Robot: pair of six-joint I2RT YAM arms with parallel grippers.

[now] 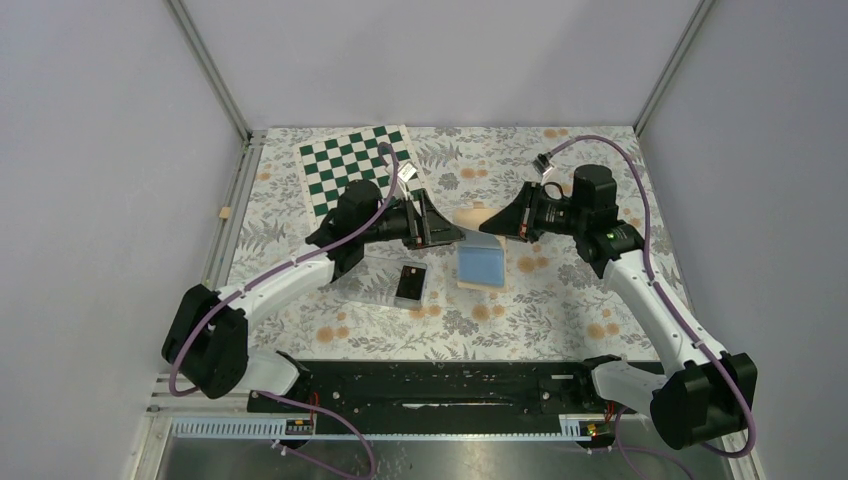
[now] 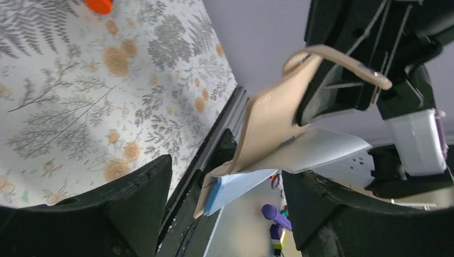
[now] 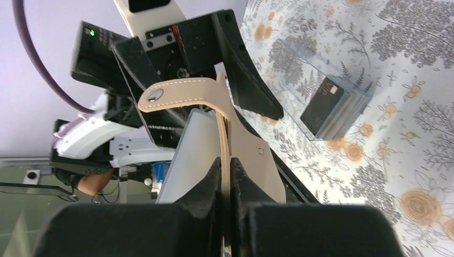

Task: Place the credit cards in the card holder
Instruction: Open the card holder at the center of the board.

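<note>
Both arms reach inward: the right hand (image 3: pixel 225 179) pinches the card holder (image 1: pixel 480 264) by its flap, the left hand (image 1: pixel 440 225) (fingers spread) faces it.

The bench (image 1: pixel 560 310) wears a pale cloth printed with grey ferns and leaves and tan-orange blossoms, and toward its far left corner lies a green-and-white checkerboard (image 1: pixel 345 170). The card holder (image 1: pixel 482 262) is tan outside, with pale stitching along its strap, and light blue inside, while the credit cards (image 1: pixel 411 283) show black inside a clear tray (image 1: pixel 380 272). The left gripper (image 1: pixel 440 232) and right gripper (image 1: pixel 503 226) are black, carried on white arms (image 1: pixel 285 280) with black joints and purple cables (image 1: pixel 598 138).
</note>
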